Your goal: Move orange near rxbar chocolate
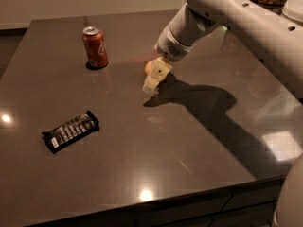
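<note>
Camera view, looking down across a dark, glossy table (189,150). Toward the far left, standing upright, a red soda can (95,47), taken here as the landmark. To the right of the can and slightly nearer the camera, the orange (148,67), resting on the table, only its left part showing, the rest hidden behind the gripper. Well apart from the can. Just in front of the orange and overlapping it in this view, the cream gripper (152,82), pointing down and to the left, its tip low over the tabletop. Touching the fruit or only beside it: cannot tell. Its fingers apart, together or clamped: cannot tell either. Reaching in from the upper right, far to the right of the can, the thick white arm (222,13), with a broad dark shadow (199,103) cast on the table to the right of the gripper. Well in front of the can, nearer the camera and a little to its left, the rxbar chocolate (70,131): flat black wrapper, white lettering, lying at a slant, right end farther from the camera. Well apart from the orange. A few bright glints of light on the surface in front of the can
</note>
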Controlling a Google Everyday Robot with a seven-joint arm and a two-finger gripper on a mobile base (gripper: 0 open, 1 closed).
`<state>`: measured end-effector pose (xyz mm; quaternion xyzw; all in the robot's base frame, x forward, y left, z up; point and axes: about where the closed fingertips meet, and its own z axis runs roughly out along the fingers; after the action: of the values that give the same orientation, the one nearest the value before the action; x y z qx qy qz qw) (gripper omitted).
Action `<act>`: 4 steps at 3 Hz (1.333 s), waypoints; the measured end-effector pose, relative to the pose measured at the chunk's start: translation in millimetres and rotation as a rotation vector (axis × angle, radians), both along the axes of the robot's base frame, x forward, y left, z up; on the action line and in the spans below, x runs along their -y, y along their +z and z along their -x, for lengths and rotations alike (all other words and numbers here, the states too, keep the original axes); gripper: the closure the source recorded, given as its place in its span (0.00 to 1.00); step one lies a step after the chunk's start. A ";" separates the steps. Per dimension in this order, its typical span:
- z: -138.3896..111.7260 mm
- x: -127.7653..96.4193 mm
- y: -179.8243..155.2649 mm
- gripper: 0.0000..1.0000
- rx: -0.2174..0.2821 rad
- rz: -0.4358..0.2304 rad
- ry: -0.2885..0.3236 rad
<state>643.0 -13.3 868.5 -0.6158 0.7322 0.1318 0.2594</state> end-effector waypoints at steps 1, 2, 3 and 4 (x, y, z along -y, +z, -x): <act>-11.5 2.6 -6.9 0.07 -0.003 0.000 -0.002; -16.0 5.5 -9.6 0.17 -0.001 0.008 -0.003; -16.7 8.7 -9.6 0.48 0.004 0.020 0.004; -10.0 3.6 -7.6 0.71 0.008 0.024 0.035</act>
<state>653.0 -16.9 860.9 -0.6319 0.7220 0.1251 0.2526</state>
